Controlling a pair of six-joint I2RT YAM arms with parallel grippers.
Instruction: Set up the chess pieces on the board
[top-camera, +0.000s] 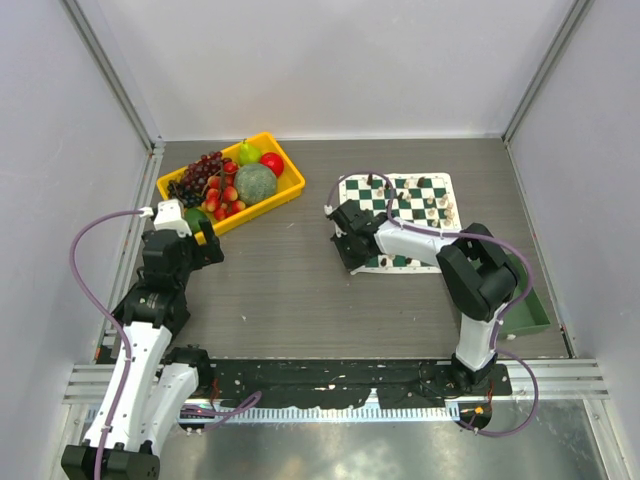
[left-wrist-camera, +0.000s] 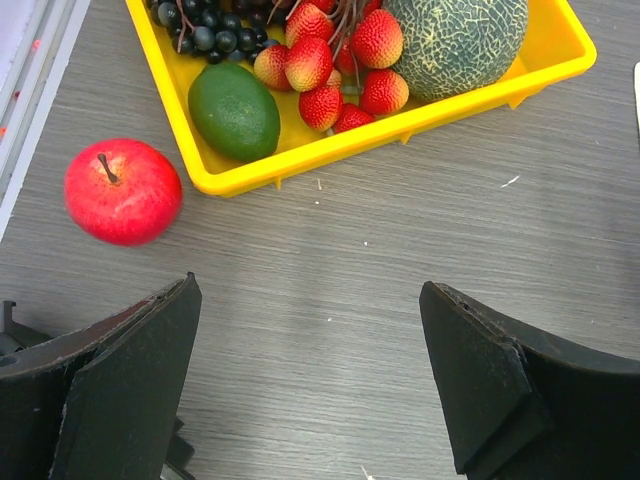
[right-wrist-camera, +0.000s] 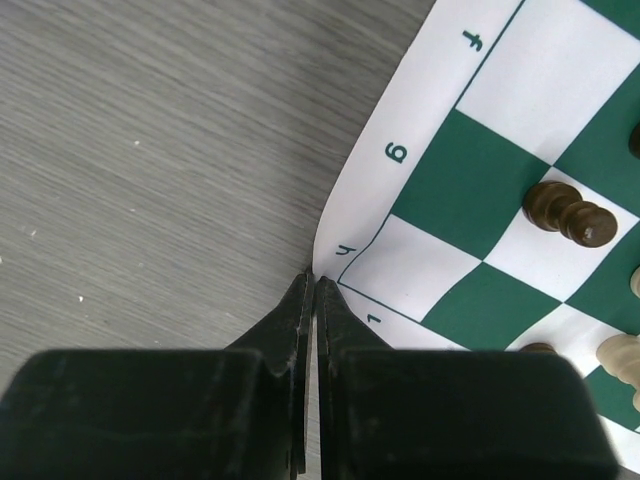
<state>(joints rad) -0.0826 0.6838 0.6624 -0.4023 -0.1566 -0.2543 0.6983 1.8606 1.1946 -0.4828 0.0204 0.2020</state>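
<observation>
Right wrist view, lower centre: right fingers pressed fully together, tips meeting on the white border of the board at its corner, just past the f and g labels. Apparently pinching that thin edge and nothing else. From the tips, board spreading toward the upper right of the frame, bare surface to the left, a dark pawn on a white square near the right edge. In the top external view, board right of centre, chess pieces gathered mostly along its right side, right arm reaching across to its lower left corner. In the left wrist view, left fingers spread wide and holding nothing, above bare surface near a yellow tray and a red apple, well apart from the board. Right arm clearly the nearer. Any pull at this corner probably carried along the mat's diagonal, toward the upper right, so likely to disturb standing pieces.
</observation>
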